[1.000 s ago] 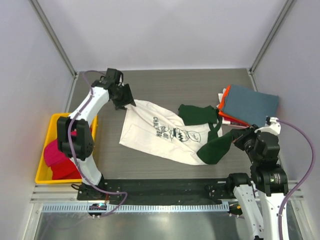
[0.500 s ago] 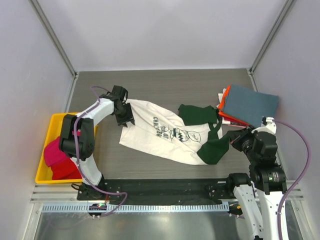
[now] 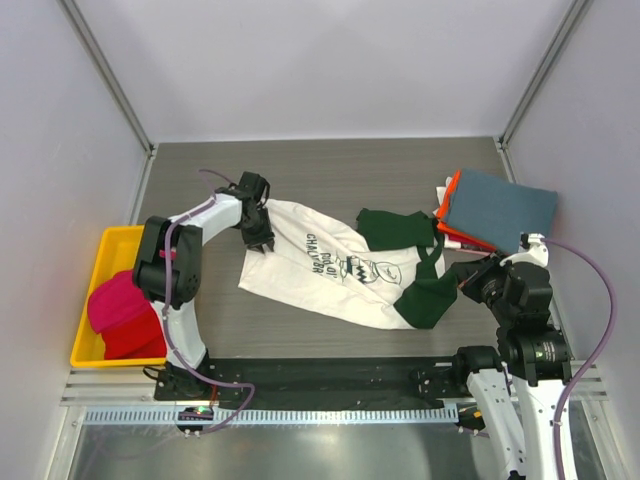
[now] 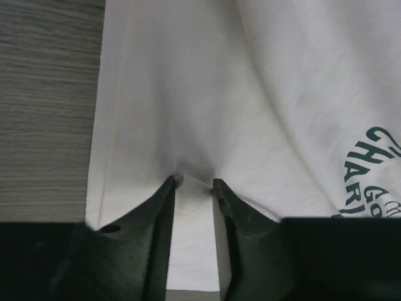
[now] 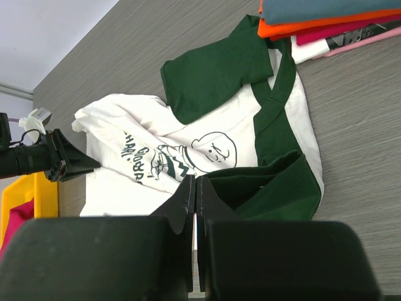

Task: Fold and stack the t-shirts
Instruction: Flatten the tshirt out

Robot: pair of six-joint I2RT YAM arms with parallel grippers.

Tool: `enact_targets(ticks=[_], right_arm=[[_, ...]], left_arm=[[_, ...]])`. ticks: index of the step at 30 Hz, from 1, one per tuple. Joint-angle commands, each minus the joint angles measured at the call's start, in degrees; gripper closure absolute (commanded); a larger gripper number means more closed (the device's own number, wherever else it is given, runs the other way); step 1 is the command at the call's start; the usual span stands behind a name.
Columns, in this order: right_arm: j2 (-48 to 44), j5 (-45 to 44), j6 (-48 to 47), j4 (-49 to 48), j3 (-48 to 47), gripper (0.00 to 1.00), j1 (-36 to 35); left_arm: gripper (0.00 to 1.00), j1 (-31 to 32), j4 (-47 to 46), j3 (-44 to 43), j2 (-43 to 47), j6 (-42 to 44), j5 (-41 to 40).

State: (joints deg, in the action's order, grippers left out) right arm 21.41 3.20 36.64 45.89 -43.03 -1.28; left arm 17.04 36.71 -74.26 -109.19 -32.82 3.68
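The cream-white t-shirt (image 3: 310, 265) with dark green sleeves lies spread and wrinkled mid-table, print up. My left gripper (image 3: 262, 233) is at its left edge. In the left wrist view the fingers (image 4: 193, 182) stand slightly apart with white cloth (image 4: 207, 113) pinched and puckered between the tips. My right gripper (image 3: 468, 281) is at the near green sleeve (image 3: 432, 295). In the right wrist view its jaws (image 5: 195, 178) are closed, with the raised green sleeve (image 5: 276, 191) at the tips. A folded stack, slate-blue (image 3: 498, 208) on top of orange (image 3: 450, 195), sits at the back right.
A yellow bin (image 3: 112, 238) at the left table edge holds red and magenta shirts (image 3: 120, 315). Grey walls enclose the table on three sides. The stack (image 5: 326, 19) is close to the right arm.
My left gripper has moved from the shirt's far-left corner toward me and right along the left edge. The right gripper has shifted slightly left, and the green sleeve is slacker.
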Motion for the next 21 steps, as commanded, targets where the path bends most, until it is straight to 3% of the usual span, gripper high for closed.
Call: enact_targets(ticks=[1, 7, 16, 21], right_arm=[[0.48, 0.84, -0.26, -2.56, -0.3, 0.98, 0.22], [0.74, 0.32, 0.1, -2.65, -0.13, 0.99, 0.22], [8.55, 1.1, -0.69, -5.98, -1.88, 0.99, 0.22], [13.92, -2.75, -2.01, -6.51, -7.77, 0.99, 0.22]], left_arm=[[0.75, 0.19, -0.85, -1.59, -0.41, -0.32, -1.75], [1.0, 0.54, -0.76, 0.6, 2.57, -0.58, -3.16], [1.0, 0.54, 4.06, 0.87, 11.17, -1.19, -9.21], [1.0, 0.45, 6.18, 1.22, 16.45, -1.37, -12.12]])
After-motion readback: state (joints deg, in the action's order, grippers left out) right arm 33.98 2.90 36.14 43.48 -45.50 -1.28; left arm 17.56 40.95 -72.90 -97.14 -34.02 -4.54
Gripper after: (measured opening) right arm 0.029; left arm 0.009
